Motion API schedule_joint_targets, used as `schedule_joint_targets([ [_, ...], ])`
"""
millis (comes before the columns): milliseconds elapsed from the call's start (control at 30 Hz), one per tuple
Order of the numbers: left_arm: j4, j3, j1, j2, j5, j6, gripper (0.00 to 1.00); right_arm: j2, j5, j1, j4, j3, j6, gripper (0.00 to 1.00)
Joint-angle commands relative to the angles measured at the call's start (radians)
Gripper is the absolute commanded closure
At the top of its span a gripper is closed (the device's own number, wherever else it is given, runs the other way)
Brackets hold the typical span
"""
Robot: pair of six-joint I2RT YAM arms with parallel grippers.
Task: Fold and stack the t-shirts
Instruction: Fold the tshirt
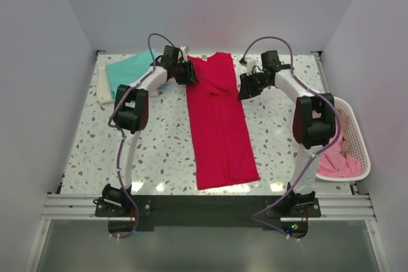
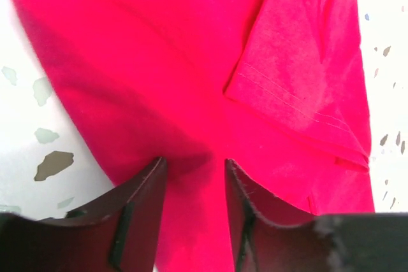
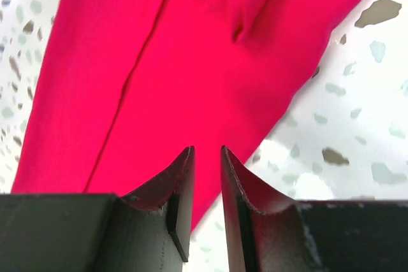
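A crimson-red t-shirt (image 1: 220, 125) lies folded lengthwise into a long strip down the middle of the table, sleeves tucked in at the far end. My left gripper (image 1: 191, 76) is at its far left edge. In the left wrist view it (image 2: 194, 160) is open, just above the red cloth (image 2: 178, 62), beside a folded-in sleeve (image 2: 299, 81). My right gripper (image 1: 243, 88) is at the far right edge. In the right wrist view it (image 3: 207, 149) has its jaws narrowly apart and empty over the shirt's edge (image 3: 191, 62). A teal t-shirt (image 1: 131, 68) lies on a cream one (image 1: 104, 90) at the far left.
A white mesh laundry basket (image 1: 362, 151) stands at the right table edge with pink t-shirts (image 1: 335, 165) in it. White walls close in the table on three sides. The speckled tabletop (image 1: 166, 151) shows on both sides of the red shirt.
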Motion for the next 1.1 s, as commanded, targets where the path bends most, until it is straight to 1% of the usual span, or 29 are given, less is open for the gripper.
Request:
schedule_joint_targets([
  [0,-0.017,-0.019,0.017,-0.038,0.048,0.043,0.52,-0.18,-0.035,0.001,-0.087,-0.031,-0.126,0.73],
  [67,0.029,-0.072,0.017,-0.15,0.066,0.078,0.47,-0.237,-0.045,0.001,-0.112,-0.086,-0.172,0.72],
  [100,0.057,-0.136,0.017,-0.196,0.056,0.092,0.39,-0.294,-0.053,0.001,-0.127,-0.107,-0.211,0.71],
  [133,0.072,-0.174,0.015,-0.302,0.051,0.115,0.32,-0.331,-0.059,0.001,-0.135,-0.13,-0.231,0.7],
  [167,0.092,-0.217,0.015,-0.364,0.053,0.165,0.24,-0.364,-0.062,0.002,-0.138,-0.182,-0.249,0.69],
  [200,0.119,-0.322,0.014,-0.429,0.035,0.184,0.14,-0.436,-0.065,0.001,-0.135,-0.21,-0.275,0.67],
  [233,0.17,-0.378,0.015,-0.558,0.028,0.223,0.0,-0.472,-0.07,0.002,-0.129,-0.239,-0.286,0.66],
  [267,0.187,-0.427,0.014,-0.622,0.019,0.247,0.0,-0.506,-0.073,0.002,-0.124,-0.293,-0.298,0.65],
  [300,0.211,-0.517,0.015,-0.683,0.001,0.262,0.0,-0.573,-0.078,0.001,-0.117,-0.319,-0.315,0.63],
  [333,0.222,-0.561,0.015,-0.798,-0.005,0.288,0.0,-0.602,-0.084,0.001,-0.115,-0.342,-0.323,0.63],
  [367,0.232,-0.602,0.015,-0.852,-0.01,0.305,0.0,-0.636,-0.099,0.001,-0.109,-0.383,-0.329,0.62],
  [400,0.239,-0.682,0.015,-0.906,-0.016,0.32,0.0,-0.665,-0.107,0.002,-0.101,-0.402,-0.337,0.58],
  [433,0.251,-0.719,0.015,-1.003,-0.016,0.337,0.0,-0.722,-0.111,0.002,-0.095,-0.42,-0.34,0.58],
  [467,0.256,-0.756,0.015,-1.049,-0.021,0.342,0.0,-0.749,-0.116,0.002,-0.087,-0.454,-0.341,0.56],
  [567,0.265,-0.936,0.017,-1.21,-0.073,0.314,0.0,-0.858,-0.122,0.001,-0.057,-0.521,-0.361,0.43],
  [600,0.278,-0.972,0.018,-1.245,-0.078,0.307,0.0,-0.888,-0.118,0.002,-0.031,-0.54,-0.363,0.25],
  [633,0.284,-1.006,0.018,-1.308,-0.07,0.31,0.0,-0.932,-0.116,0.002,-0.015,-0.56,-0.363,0.14],
  [667,0.293,-1.064,0.018,-1.336,-0.05,0.314,0.0,-0.954,-0.108,0.001,0.003,-0.609,-0.363,0.02],
  [700,0.304,-1.09,0.018,-1.36,0.002,0.322,0.0,-0.969,-0.104,0.002,0.043,-0.635,-0.361,0.01],
  [767,0.318,-1.167,0.017,-1.425,0.065,0.363,0.0,-0.991,-0.127,0.002,0.051,-0.698,-0.389,0.01],
  [800,0.331,-1.191,0.015,-1.446,0.112,0.374,0.0,-0.988,-0.144,0.001,-0.024,-0.703,-0.504,0.01],
  [833,0.336,-1.216,0.003,-1.489,0.129,0.398,0.0,-0.981,-0.22,0.001,-0.087,-0.703,-0.585,0.01],
  [867,0.341,-1.259,-0.014,-1.512,0.134,0.417,0.0,-0.969,-0.249,0.001,-0.136,-0.706,-0.648,0.01],
  [900,0.342,-1.28,-0.04,-1.535,0.095,0.428,0.0,-0.966,-0.269,0.002,-0.19,-0.712,-0.723,0.01],
  [933,0.338,-1.299,-0.105,-1.573,0.071,0.498,0.0,-0.966,-0.283,0.001,-0.204,-0.719,-0.743,0.01],
  [1000,0.328,-1.354,-0.185,-1.603,0.021,0.532,0.0,-0.961,-0.28,0.004,-0.209,-0.744,-0.774,0.01],
  [1067,0.318,-1.391,-0.201,-1.618,0.03,0.543,0.0,-0.955,-0.271,0.002,-0.196,-0.759,-0.768,0.01],
])
